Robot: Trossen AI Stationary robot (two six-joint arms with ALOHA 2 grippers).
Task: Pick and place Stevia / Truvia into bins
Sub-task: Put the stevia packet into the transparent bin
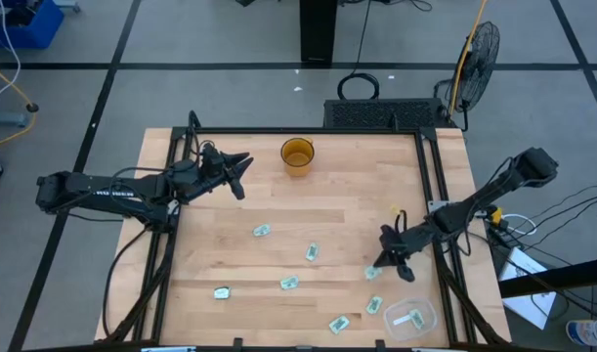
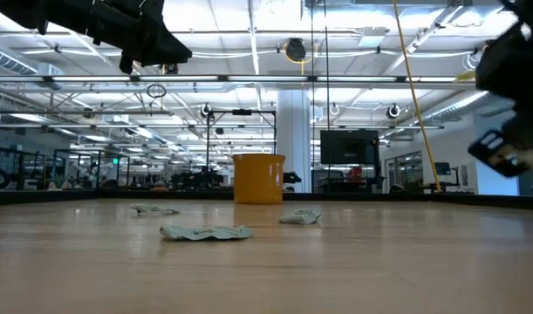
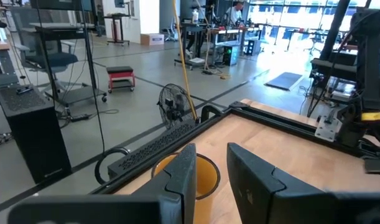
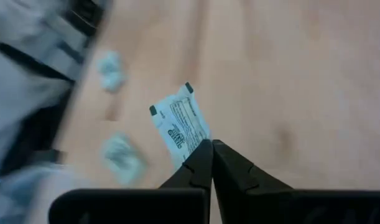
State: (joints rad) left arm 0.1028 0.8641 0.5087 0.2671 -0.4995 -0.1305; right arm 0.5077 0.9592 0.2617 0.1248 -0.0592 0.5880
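Several pale green and white Stevia sachets lie flat on the wooden table, among them one sachet (image 1: 262, 231), another (image 1: 312, 252) and a third (image 1: 221, 291). The amber cup (image 1: 298, 154) stands near the far edge. The clear tub (image 1: 408, 318) sits at the near right corner with a sachet inside. My right gripper (image 1: 380, 262) is above the table's right part, shut on one sachet (image 4: 179, 121). My left gripper (image 1: 241, 174) hovers left of the cup, open and empty; the cup (image 3: 202, 174) shows between its fingers. My right gripper (image 4: 208, 149) pinches one sachet by its short end (image 4: 193, 144), between its two fingertips. The rest of the sachet sticks out flat beyond the fingers. In the low view the gripper (image 2: 510, 153) is above the tabletop.
More sachets lie near the tub, one (image 1: 373, 305) and another (image 1: 339, 324) among them. Black rails (image 1: 430, 176) frame the table. A fan (image 1: 479, 49) and a cable stand on the floor beyond the far edge. Bare wood lies between the cup and the sachets.
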